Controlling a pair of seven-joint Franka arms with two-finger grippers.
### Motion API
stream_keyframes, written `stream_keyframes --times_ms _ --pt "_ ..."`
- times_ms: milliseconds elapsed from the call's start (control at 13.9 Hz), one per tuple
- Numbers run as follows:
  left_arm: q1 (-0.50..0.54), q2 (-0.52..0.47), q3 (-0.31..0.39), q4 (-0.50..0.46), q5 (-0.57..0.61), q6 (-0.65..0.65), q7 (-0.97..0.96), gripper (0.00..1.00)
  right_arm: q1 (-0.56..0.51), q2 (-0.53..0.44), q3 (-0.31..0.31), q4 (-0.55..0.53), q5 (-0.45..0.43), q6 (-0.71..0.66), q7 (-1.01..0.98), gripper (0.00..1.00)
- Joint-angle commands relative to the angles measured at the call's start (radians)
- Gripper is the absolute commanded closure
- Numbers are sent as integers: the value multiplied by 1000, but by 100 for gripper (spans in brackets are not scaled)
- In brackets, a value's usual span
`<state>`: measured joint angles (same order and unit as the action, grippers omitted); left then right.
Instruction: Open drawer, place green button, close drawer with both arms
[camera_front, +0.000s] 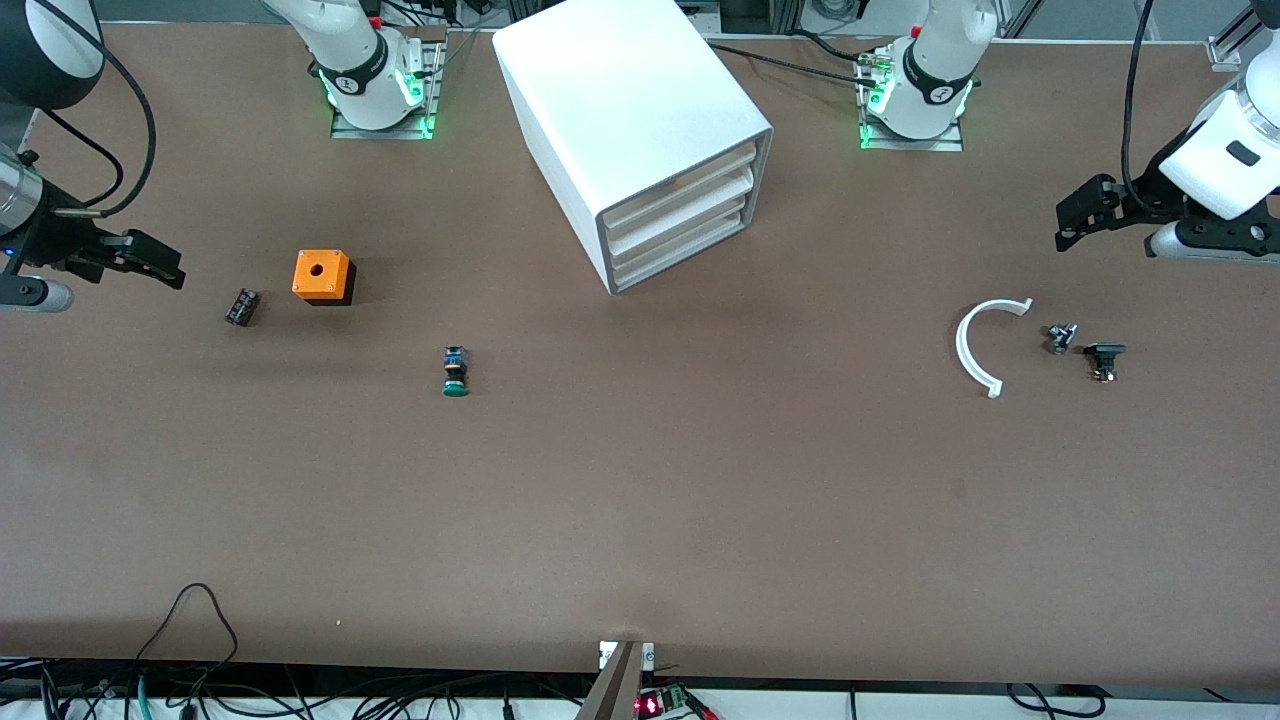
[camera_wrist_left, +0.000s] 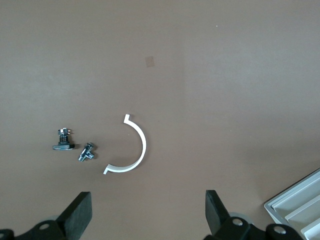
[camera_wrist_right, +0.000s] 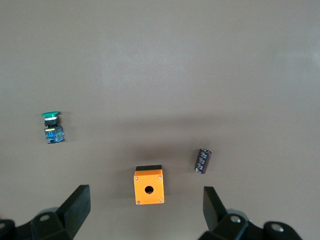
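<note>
All three drawers of the white cabinet (camera_front: 640, 130) are seen pushed in, the drawer (camera_front: 690, 250) at the very bottom included – nothing is pulled out yet. The button (camera_front: 456, 371) is lying on its side on the table (camera_front: 640, 500), green cap pointed toward the front camera, nearer to that camera than the cabinet and off toward the right arm's end. An orange box (camera_front: 323, 276) and a small black cylinder (camera_front: 242, 306) are found further along toward that same end.

The right gripper (camera_front: 160, 262) is held up over the table edge at its own end, fingers spread wide, nothing gripped. The left gripper (camera_front: 1085, 212) is also wide open and empty – parked above a white curved piece (camera_front: 978, 345) and two small dark parts (camera_front: 1085, 345)
</note>
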<state>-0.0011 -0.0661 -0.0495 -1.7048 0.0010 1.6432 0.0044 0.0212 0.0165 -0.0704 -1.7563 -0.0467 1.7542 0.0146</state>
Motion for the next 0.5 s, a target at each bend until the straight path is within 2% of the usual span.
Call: stream_keyframes --times_ms 0,431 --pt "3 15 3 34 -3 -22 23 0 2 -15 -2 -14 21 8 -18 0" --pt "0 40 0 68 -6 -22 14 0 6 -6 0 -11 21 8 -31 0"
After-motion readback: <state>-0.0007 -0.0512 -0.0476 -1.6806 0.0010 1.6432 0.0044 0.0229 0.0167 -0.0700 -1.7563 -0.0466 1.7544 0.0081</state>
